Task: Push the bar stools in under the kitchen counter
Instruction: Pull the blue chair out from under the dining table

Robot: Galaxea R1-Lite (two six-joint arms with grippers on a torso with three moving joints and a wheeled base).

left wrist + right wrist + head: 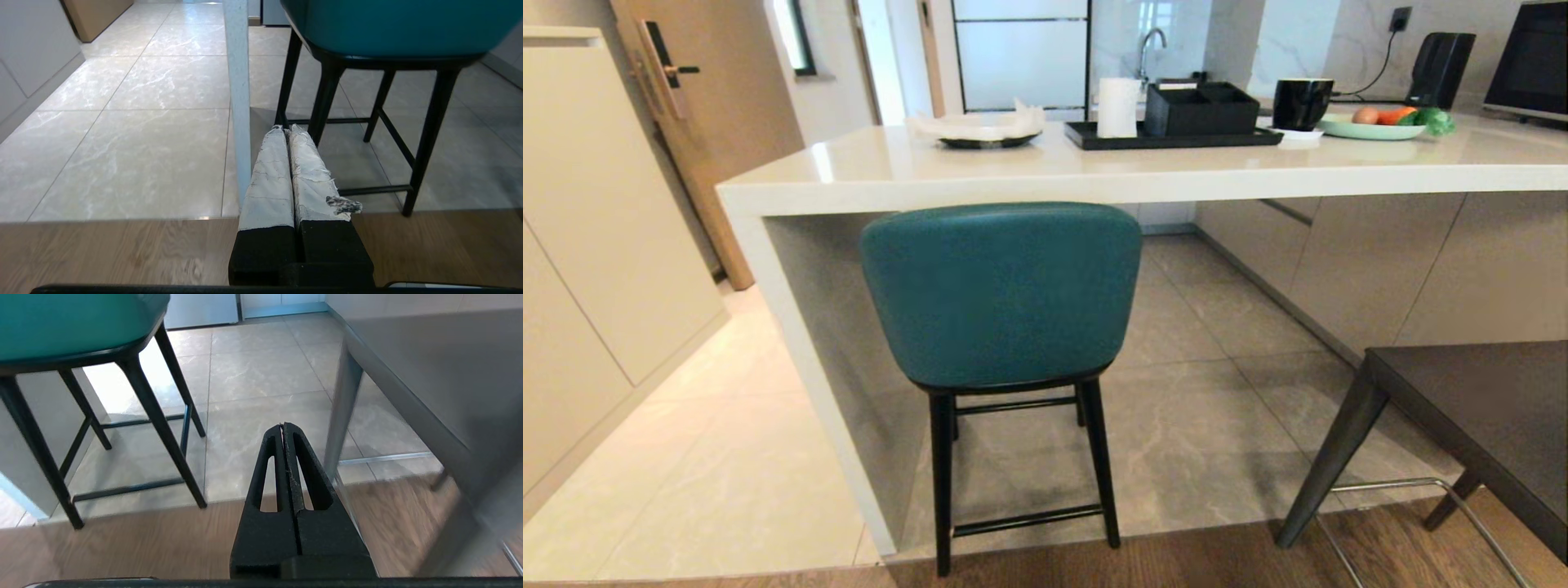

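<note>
A teal bar stool (1001,294) with black legs stands at the left end of the kitchen counter (1045,175), its rounded back just below the slab's front edge; it also shows in the wrist views as a teal stool (392,24) and a teal stool (77,322). The dark grey bar stool (1478,416) stands at the lower right, out from the counter; its grey stool leg (341,412) shows close by. My left gripper (284,130) is shut, low, short of the teal stool's legs. My right gripper (282,425) is shut, between the two stools. Neither arm shows in the head view.
The counter's end panel (809,367) stands left of the teal stool, and its edge (239,94) is just beside my left gripper. A black tray (1176,135), a mug (1300,102) and a plate of vegetables (1380,122) sit on top. Beige cabinets (596,245) line the left.
</note>
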